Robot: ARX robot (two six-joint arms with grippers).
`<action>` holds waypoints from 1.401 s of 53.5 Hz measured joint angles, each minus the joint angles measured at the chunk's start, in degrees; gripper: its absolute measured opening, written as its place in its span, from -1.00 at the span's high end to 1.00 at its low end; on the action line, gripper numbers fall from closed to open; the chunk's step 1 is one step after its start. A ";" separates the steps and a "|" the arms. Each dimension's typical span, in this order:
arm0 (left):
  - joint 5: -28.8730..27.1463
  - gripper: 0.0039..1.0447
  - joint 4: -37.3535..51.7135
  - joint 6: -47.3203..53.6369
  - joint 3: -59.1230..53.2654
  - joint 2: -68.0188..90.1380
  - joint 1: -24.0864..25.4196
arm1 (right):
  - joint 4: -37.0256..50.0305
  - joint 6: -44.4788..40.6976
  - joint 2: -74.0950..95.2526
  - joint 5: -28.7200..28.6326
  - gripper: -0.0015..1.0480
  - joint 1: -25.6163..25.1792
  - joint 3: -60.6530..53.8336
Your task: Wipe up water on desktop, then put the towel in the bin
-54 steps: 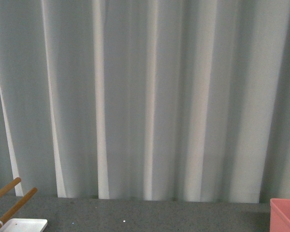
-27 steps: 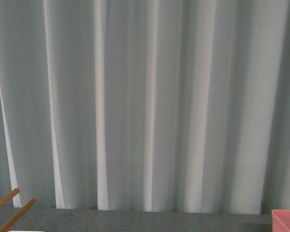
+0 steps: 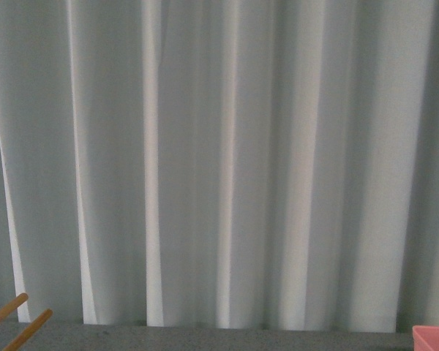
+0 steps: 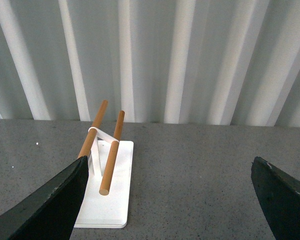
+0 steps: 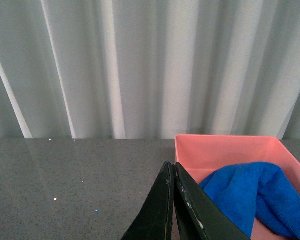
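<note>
I see the towel (image 5: 260, 195) lying inside the bin (image 5: 225, 147) on the desktop (image 5: 65, 175). My right gripper (image 5: 172, 172) is pressed closed and empty; my left gripper (image 4: 167, 190) gapes wide.

**A Curtain and a Little Rack**

A big pale grey curtain (image 3: 219, 161) hung across the whole back, in long straight folds from top to bottom. Some folds looked bright and some looked dark.

A white rack base (image 4: 107, 200) lay flat in front of the curtain, as the left wrist view showed. Two brown wooden rods (image 4: 111, 160) leaned up from it, side by side, slanting toward the curtain. A small white bar joined them near the middle. In the front view only the rod tips (image 3: 14, 322) peeked in at the lower left corner.
</note>
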 joint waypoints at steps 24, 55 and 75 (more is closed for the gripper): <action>0.00 -0.88 0.00 0.00 0.00 0.00 0.00 | -10.03 0.24 -10.25 0.02 0.93 0.00 -0.04; 0.00 -0.88 0.00 -0.02 0.00 -0.04 0.00 | -23.37 0.39 -23.23 0.20 0.93 0.00 -0.04; 0.00 -0.88 0.00 0.00 0.00 -0.07 0.00 | -23.41 0.39 -23.23 0.20 -0.16 0.00 -0.04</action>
